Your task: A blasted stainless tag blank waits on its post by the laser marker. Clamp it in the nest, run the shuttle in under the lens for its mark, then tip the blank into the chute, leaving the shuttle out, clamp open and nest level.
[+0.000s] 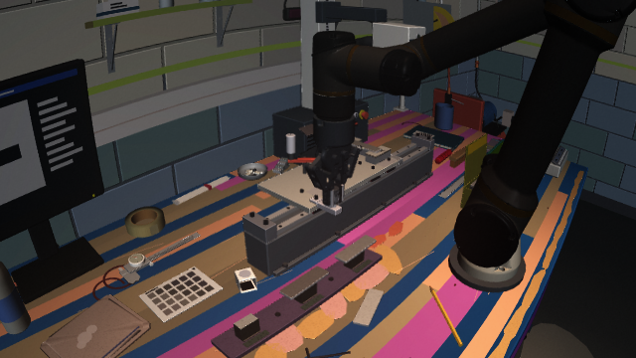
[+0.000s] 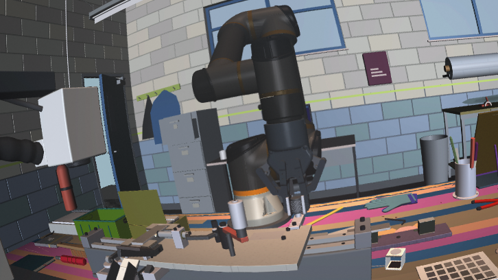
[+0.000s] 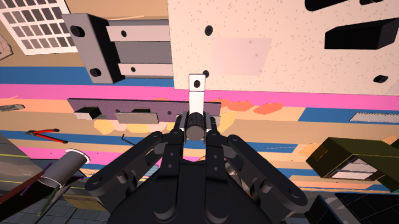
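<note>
The tag blank cannot be made out with certainty; a pale square patch [image 3: 241,55] shows on the shuttle plate [image 1: 303,186] in the wrist camera. The plate sits on its rail base [image 1: 318,219], toward the near end of the rails. A knurled pull knob [image 3: 195,126] stands on a white bracket [image 1: 332,208] at the plate's front edge. The toggle clamp with its red handle [image 2: 235,233] and white roller [image 2: 237,213] stands at the plate's far side. The laser head [image 2: 71,125] hangs to the left, off the plate. My gripper [image 3: 195,131] is closed around the knurled knob.
The rail end block [image 3: 92,47] lies just left of the plate. A purple post strip [image 1: 298,298] with grey blocks runs along the front of the bench. A green bin [image 2: 101,223] and olive chute panel [image 2: 141,209] stand at the far end. My arm's base [image 1: 489,258] sits to the right.
</note>
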`<act>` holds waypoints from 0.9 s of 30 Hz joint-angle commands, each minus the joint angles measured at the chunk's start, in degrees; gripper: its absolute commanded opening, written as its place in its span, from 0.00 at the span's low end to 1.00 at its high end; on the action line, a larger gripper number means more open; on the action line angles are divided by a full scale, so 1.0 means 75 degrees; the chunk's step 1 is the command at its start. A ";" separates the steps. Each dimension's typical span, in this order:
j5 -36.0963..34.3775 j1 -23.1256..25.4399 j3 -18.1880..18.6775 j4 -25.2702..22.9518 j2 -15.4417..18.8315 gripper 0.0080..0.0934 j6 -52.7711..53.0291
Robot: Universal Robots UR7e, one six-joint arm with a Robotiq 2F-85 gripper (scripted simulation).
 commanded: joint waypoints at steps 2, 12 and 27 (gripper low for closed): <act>0.0022 0.0087 -0.0033 -0.0020 0.0042 0.00 0.0082; 0.0022 0.0491 -0.0189 -0.0091 0.0269 0.00 0.0486; 0.0022 0.0982 -0.0407 -0.0173 0.0569 0.00 0.0977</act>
